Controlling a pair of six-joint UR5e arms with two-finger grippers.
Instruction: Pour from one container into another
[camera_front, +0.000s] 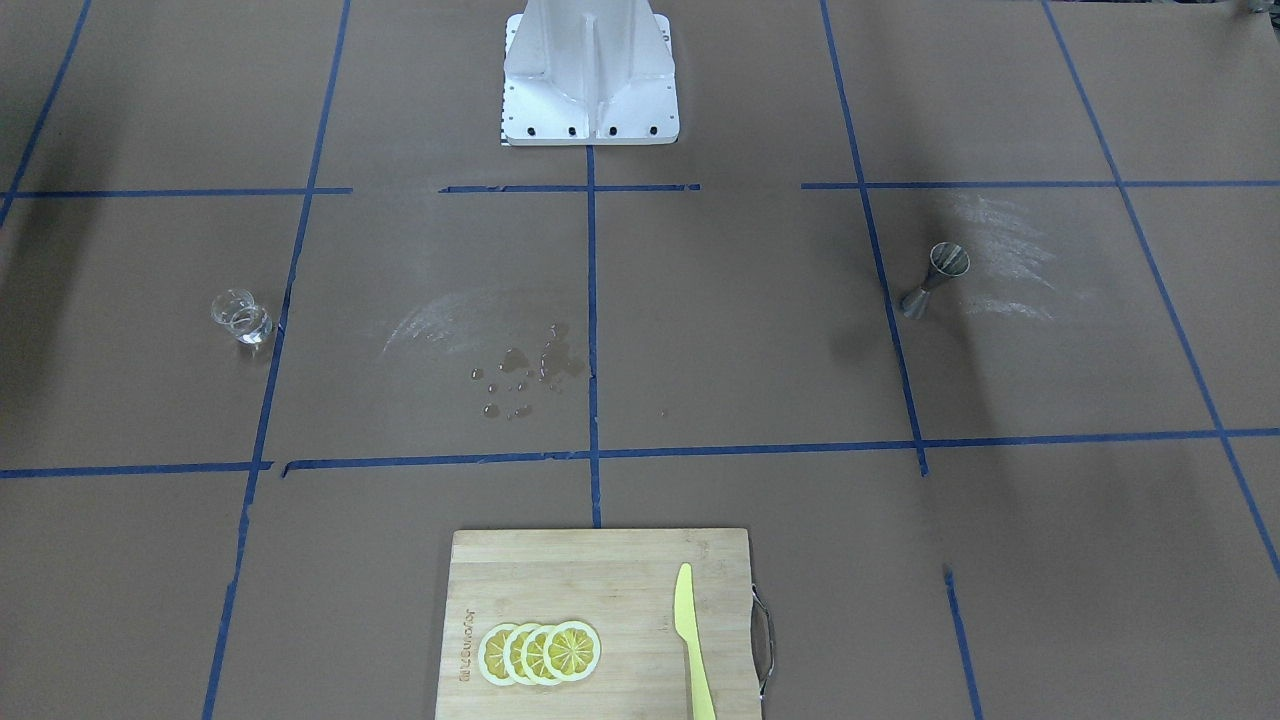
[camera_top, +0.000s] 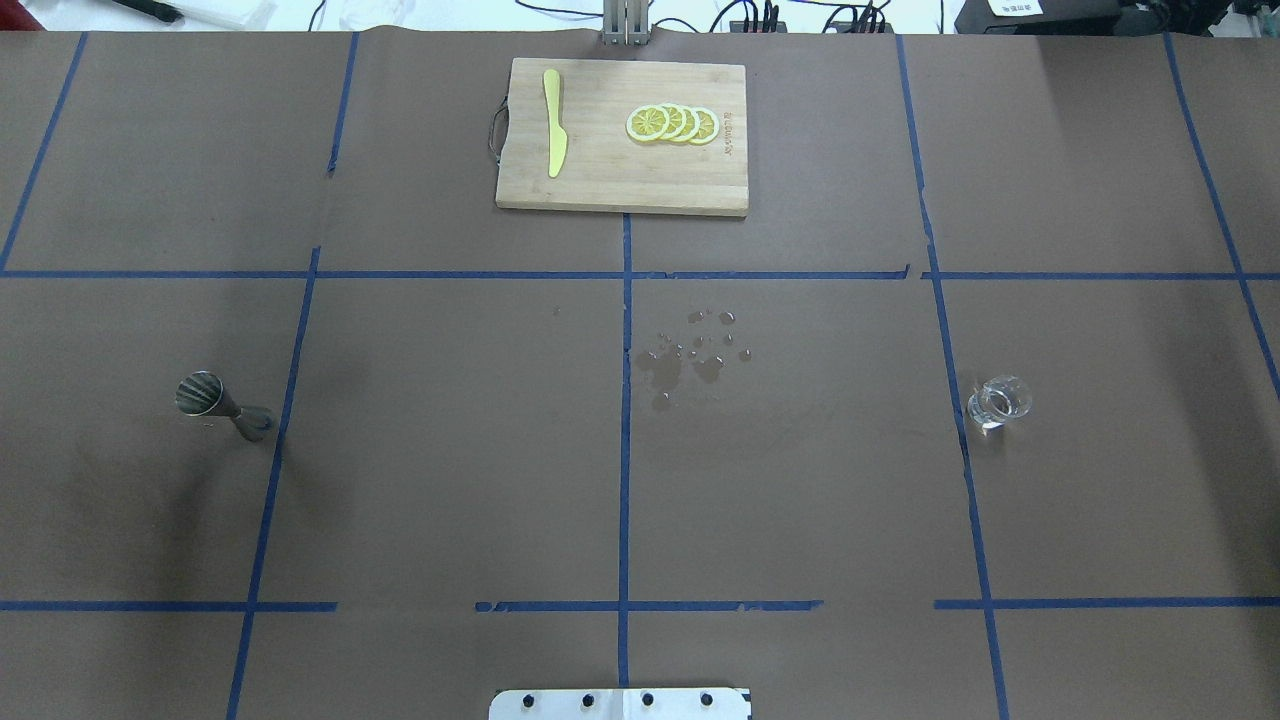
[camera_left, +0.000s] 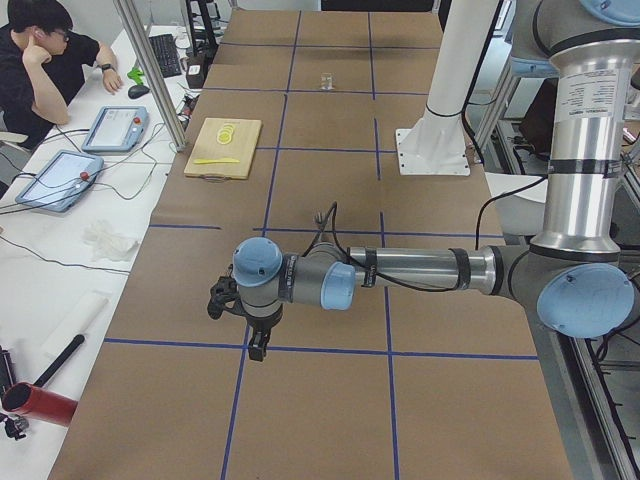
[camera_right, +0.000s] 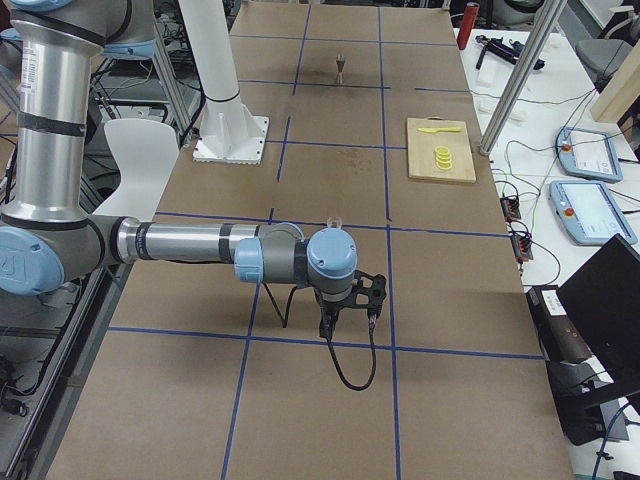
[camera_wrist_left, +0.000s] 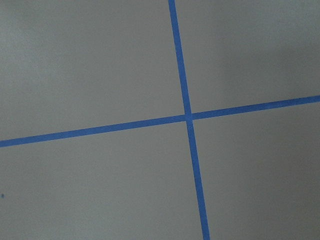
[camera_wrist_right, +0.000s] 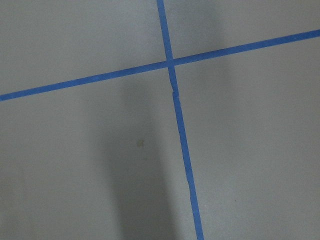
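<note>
Right gripper (camera_right: 347, 320), open, hangs right of the glass cup (camera_top: 998, 402), the nearer arm | cup stands upright, right side | jigger (camera_top: 222, 403) stands far left, nearer left gripper (camera_left: 238, 322), likewise open.

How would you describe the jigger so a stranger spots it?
Start at the wooden cutting board, then look toward the robot's left. The jigger stands alone beside a blue tape line: silver and hourglass-shaped, unlike the clear glass cup opposite.
</note>
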